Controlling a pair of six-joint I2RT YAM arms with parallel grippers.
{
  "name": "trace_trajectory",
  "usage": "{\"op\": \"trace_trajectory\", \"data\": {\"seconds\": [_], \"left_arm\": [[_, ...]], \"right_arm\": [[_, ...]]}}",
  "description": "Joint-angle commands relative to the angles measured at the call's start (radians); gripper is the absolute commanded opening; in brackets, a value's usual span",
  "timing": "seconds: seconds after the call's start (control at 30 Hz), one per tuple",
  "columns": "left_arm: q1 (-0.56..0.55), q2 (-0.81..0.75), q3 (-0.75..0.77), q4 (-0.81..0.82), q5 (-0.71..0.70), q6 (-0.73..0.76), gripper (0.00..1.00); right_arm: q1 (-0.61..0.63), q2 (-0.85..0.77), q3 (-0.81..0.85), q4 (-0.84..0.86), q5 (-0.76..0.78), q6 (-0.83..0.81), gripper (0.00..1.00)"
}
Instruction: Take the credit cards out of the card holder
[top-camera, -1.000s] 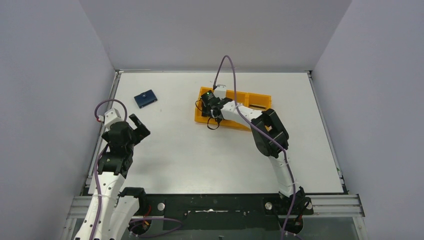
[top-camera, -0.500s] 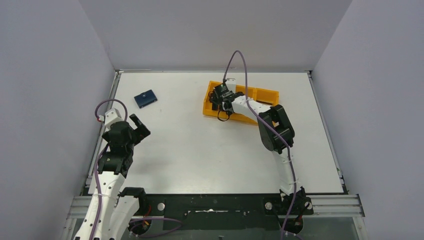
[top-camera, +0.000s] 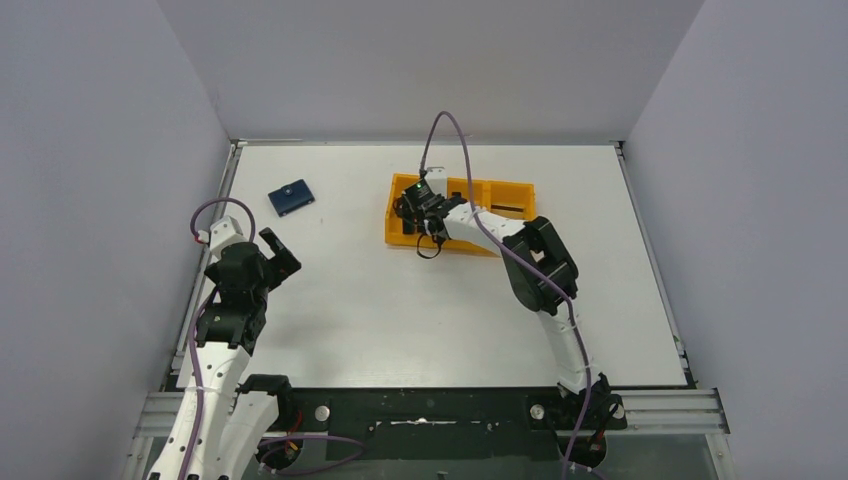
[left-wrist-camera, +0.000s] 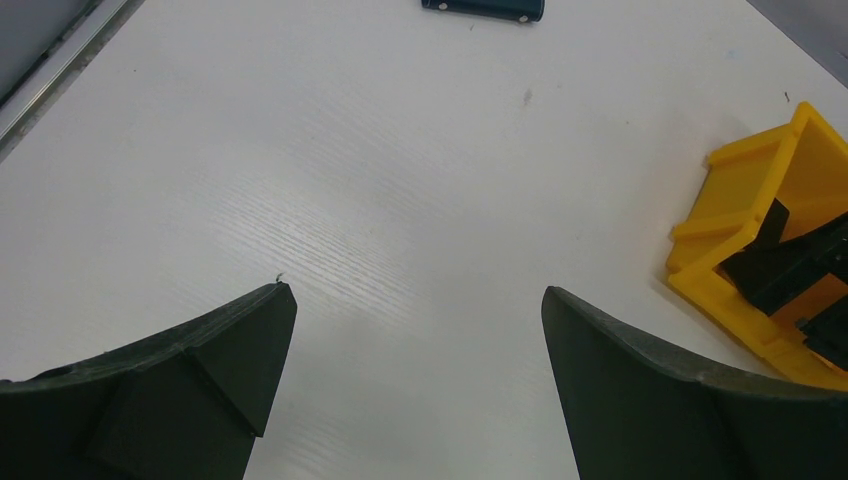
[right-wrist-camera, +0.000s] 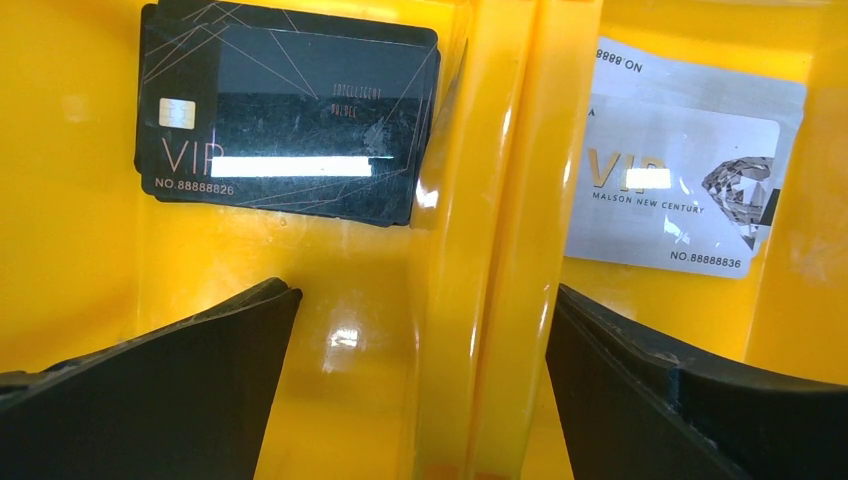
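Right wrist view only. Black card, ahead of the right gripper on its left-finger side, in the yellow tray: "VIP" in large thin letters, "NO.88888826" under it. Small line near the card's middle starts "INTELLIGENT"; the second word is too scratched to read.

Silver card, ahead on the right-finger side, past the tray divider: "VIP" partly hidden by glare, "MALSON NEW CENTURY", "NO.88888836" at its near edge. Upside-down run of 8s at its far edge, not fully legible.

Top and left wrist views: no readable text.
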Motion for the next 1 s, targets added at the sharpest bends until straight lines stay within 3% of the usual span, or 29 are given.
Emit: {"op": "trace_trajectory", "data": {"seconds": [0.0,0.5,0.8,0.97], "left_arm": [[0.006,-0.003,0.007,0.054,0.007,0.003,0.97],[0.007,0.057,0.020,0.082,0.031,0.014,0.98],[0.028,0.382,0.250,0.185,0.029,0.010,0.97],[0.092,0.691,0.400,0.261,0.033,0.002,0.95]], "right_arm": [[0.046,-0.038,-0.006,-0.055,-0.017,0.056,0.93],[0.106,-0.180,-0.001,-0.095,0.027,0.016,0.99],[0.083,-0.396,-0.114,-0.035,0.008,-0.100,0.98],[0.091,-0.567,-0.240,0.010,-0.051,-0.095,0.98]]}}
